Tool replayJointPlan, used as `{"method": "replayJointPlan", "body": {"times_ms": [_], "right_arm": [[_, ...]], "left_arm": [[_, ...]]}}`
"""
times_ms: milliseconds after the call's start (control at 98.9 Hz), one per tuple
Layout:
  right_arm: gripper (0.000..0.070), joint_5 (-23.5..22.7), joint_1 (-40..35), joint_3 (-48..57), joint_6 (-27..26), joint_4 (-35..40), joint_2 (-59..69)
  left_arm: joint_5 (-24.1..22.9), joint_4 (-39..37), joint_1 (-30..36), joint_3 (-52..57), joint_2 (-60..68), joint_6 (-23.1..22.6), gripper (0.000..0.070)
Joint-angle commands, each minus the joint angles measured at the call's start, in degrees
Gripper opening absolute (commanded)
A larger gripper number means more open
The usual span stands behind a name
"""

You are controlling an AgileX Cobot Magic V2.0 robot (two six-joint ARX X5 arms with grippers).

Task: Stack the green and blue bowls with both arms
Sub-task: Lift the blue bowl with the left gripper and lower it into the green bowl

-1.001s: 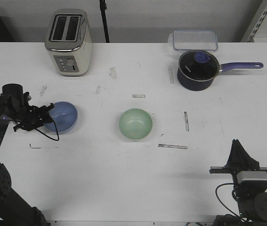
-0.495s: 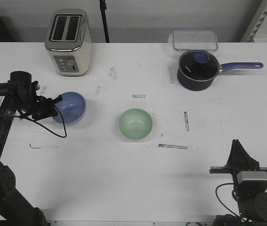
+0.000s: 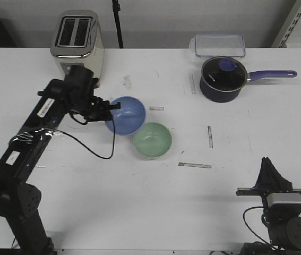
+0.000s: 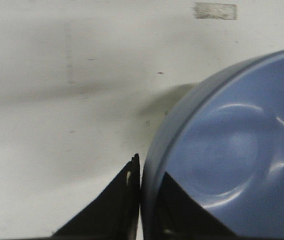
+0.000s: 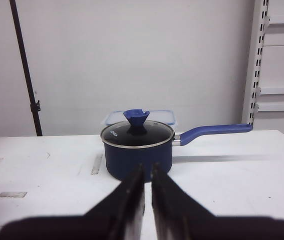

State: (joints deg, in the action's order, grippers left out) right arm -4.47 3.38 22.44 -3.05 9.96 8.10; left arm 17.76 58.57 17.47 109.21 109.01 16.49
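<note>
At the lower right our right gripper [image 3: 267, 169] waits parked, fingers pressed together on nothing, while toward frame centre our left gripper [image 3: 109, 108] pinches the rim of the blue bowl [image 3: 125, 115] (tilted, airborne) just beside the green bowl [image 3: 153, 140], presumably for nesting.

bare table [image 3: 113, 186] near side, toaster [image 3: 78, 47] and saucepan [image 3: 223, 78] crowding far edge

Toaster [image 3: 77, 47] back left, saucepan [image 3: 222, 79] back right, container [image 3: 220, 45] behind it, two bowls [image 3: 153, 140] mid-table.
</note>
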Motion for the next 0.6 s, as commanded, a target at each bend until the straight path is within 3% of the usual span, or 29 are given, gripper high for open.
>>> {"method": "replayJointPlan", "body": {"times_ms": [0, 202, 495, 586], "right_arm": [[0.0015, 0.0, 0.0, 0.0, -0.6, -0.6, -0.2], [0.0015, 0.0, 0.0, 0.1, -0.6, -0.6, -0.2], [0.0015, 0.0, 0.0, 0.0, -0.6, -0.6, -0.2], [0.0015, 0.0, 0.0, 0.0, -0.6, -0.6, -0.2]], "left_arm": [[0.4, -0.1, 3.3, 3.5, 3.2, 1.0, 0.0001], [0.3, -0.1, 9.7, 6.6, 8.3, 1.0, 0.0001], [-0.3, -1.2, 11.1, 6.6, 10.6, 1.0, 0.0006], [-0.3, -1.1, 11.1, 6.6, 10.8, 0.9, 0.0073]]}}
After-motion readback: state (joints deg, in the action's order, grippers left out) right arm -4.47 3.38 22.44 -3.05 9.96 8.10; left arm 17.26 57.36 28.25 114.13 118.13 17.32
